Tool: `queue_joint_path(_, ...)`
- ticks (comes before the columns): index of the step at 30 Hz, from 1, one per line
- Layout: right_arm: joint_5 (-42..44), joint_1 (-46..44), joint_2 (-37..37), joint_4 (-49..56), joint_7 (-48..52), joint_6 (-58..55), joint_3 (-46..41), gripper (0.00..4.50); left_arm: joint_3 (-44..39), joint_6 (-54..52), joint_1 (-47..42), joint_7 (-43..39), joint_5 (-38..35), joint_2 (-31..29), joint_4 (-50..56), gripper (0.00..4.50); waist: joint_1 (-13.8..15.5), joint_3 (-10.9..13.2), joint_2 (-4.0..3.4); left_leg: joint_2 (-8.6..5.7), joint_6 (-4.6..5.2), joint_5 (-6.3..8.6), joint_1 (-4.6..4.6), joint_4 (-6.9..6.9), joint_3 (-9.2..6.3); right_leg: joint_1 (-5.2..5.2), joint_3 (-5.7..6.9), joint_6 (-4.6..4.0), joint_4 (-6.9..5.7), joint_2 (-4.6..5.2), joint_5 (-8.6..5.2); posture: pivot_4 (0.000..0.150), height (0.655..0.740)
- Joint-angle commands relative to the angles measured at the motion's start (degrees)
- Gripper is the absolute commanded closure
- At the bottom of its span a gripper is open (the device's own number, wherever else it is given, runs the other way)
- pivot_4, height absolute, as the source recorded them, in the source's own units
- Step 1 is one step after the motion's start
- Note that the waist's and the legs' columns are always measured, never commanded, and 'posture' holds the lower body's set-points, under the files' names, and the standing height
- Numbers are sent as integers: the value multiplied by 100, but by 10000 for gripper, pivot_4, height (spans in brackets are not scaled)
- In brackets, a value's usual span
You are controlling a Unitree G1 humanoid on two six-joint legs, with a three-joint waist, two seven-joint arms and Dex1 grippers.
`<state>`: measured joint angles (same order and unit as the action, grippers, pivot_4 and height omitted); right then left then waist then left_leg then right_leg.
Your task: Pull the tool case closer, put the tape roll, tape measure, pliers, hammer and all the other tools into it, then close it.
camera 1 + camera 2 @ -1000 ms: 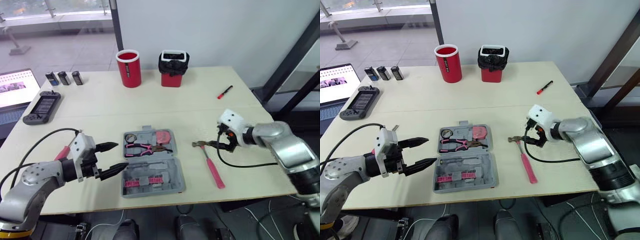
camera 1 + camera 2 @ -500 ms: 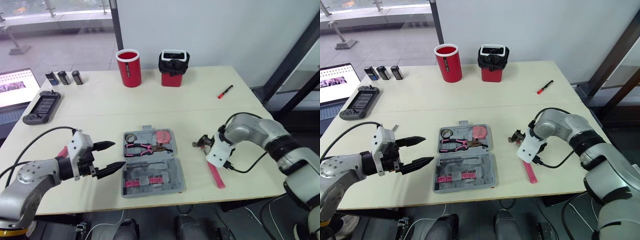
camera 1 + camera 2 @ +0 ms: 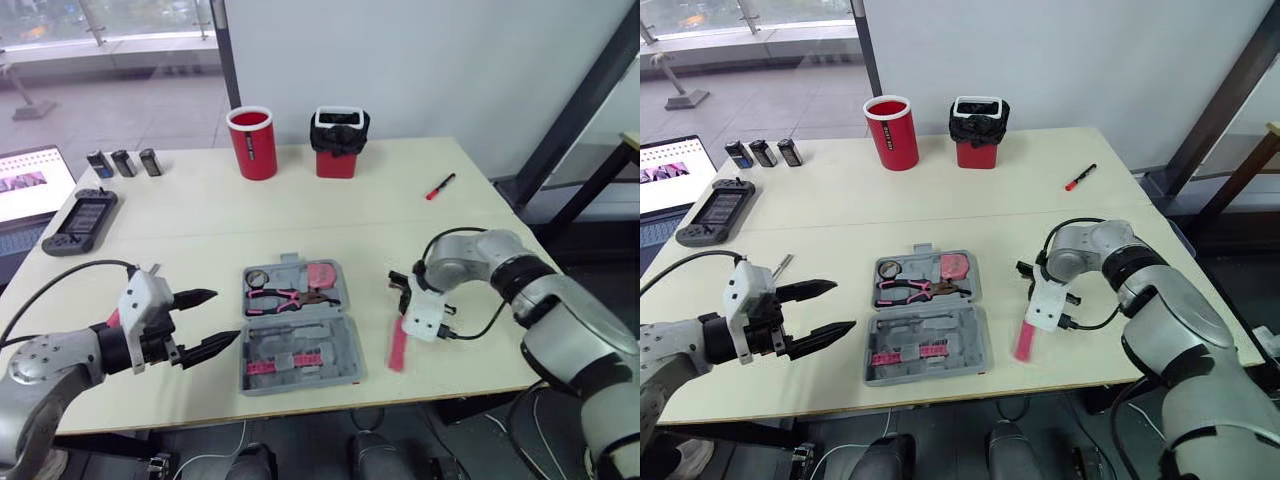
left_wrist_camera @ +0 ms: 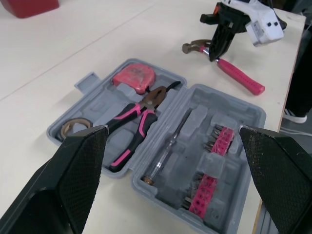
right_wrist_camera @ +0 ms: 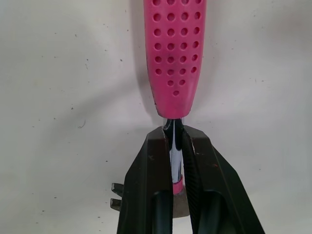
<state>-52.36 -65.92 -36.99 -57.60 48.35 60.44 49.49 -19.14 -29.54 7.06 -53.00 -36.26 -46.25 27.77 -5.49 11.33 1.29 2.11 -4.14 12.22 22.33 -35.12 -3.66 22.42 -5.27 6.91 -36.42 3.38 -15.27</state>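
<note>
Near left: left claw [image 3: 225, 316], fingers spread wide, holding nothing, aimed at the tool case [image 3: 357, 345], likely to steady it. Near centre: case open flat; pliers [image 3: 285, 297], tape roll [image 3: 258, 278] and tape measure [image 3: 320, 273] seated in moulded slots. Right of case: right claw [image 5: 174, 134] pinched tight on the hammer [image 5: 174, 53] by its neck, pink handle trailing nearward, probably for carrying leftward. Far: red cup [image 3: 250, 142], bin [image 3: 338, 143], marker [image 3: 438, 186], not involved.

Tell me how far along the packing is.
Done: the open tool case holds the tape roll, tape measure and pliers. In hand: the right gripper is shut on the hammer beside the case. Remaining: hammer and the pink-handled tool by the left gripper in, lid closed; the left gripper hovers open.
</note>
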Motion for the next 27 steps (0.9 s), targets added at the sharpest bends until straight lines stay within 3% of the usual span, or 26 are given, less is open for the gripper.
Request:
queue_joint_path(1,996,214,-206,160,928,-338,-525,44602,-146,-29,-57,-41,-82,-139,114,0,12,1,-1,0,0,0,3,1,-1,1,0,2,0,0,-1,1500,7400)
queue_joint_path(7,3290,1429,-1342,2284,2925,-2284,-1719,44602,9,-3,-296,-276,-50,-279,-132,0,166,13,-22,-8,3,2,18,6,-4,7,0,15,2,7,-9,1500,7400)
queue_joint_path(11,3831,2285,-1648,3838,3099,-4504,-2499,44602,153,23,-518,-414,-23,-320,-308,0,135,14,-24,-7,3,2,16,4,-2,11,-1,14,1,6,-9,1500,7400)
queue_joint_path(14,3291,2928,-1423,4900,2373,-7416,-3127,44602,304,47,-806,-580,-41,-326,-515,0,146,14,-23,-5,3,2,10,-7,3,17,-8,6,-13,2,-3,1500,7400)
queue_joint_path(18,3451,3663,-928,6177,2250,-10991,-3543,44602,336,38,-1003,-760,-90,-349,-661,0,183,13,-21,-6,3,1,23,-9,3,39,-12,9,-33,1,-9,1500,7400)
queue_joint_path(20,3574,3885,-537,6482,1919,-12232,-3737,44602,352,18,-1068,-816,-83,-384,-704,0,174,12,-20,-6,3,2,33,-9,3,49,-13,9,-32,-1,-10,1500,7400)
queue_joint_path(23,3734,4026,99,6555,1225,-13167,-4063,44602,325,-26,-1135,-870,-100,-434,-738,0,166,3,-5,-5,2,2,61,-15,4,77,-14,10,-38,-2,-8,1500,7400)
queue_joint_path(27,3890,4030,754,6199,323,-13258,-4428,44602,256,-73,-1120,-892,-118,-512,-709,0,155,-8,14,-5,2,2,62,-12,3,79,-13,10,-37,-3,-9,1500,7400)
